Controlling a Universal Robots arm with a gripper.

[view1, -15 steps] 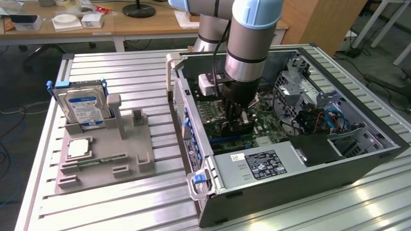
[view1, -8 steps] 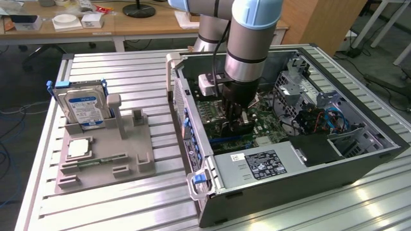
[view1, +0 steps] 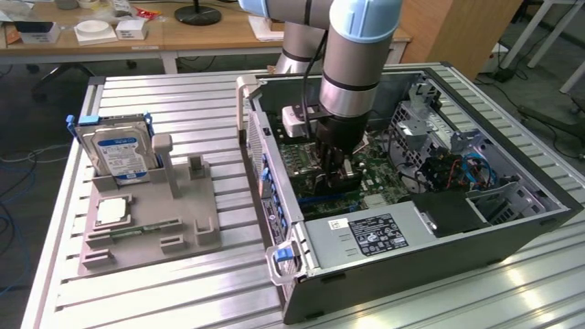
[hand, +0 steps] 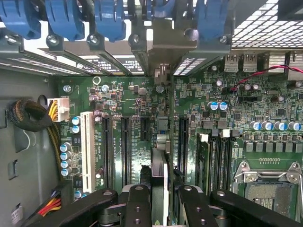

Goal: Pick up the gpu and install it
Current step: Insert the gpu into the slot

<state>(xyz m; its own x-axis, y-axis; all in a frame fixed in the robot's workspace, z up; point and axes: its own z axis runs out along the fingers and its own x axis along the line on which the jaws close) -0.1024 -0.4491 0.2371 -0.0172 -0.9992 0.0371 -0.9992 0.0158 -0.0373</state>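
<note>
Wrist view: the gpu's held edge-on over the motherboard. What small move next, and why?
Probably ease it straight down, slowly: the fingers grip the gpu edge-on, running parallel to the black slots on the motherboard. Whether it is seated is hidden.

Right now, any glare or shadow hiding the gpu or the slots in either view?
Exterior view: glare on the table at the exterior view's right; the case interior is shaded around the gripper. Wrist view: motherboard evenly lit, slots free of glare, rear grille washed out by backlight; gpu edge-on, not in shadow.
</note>
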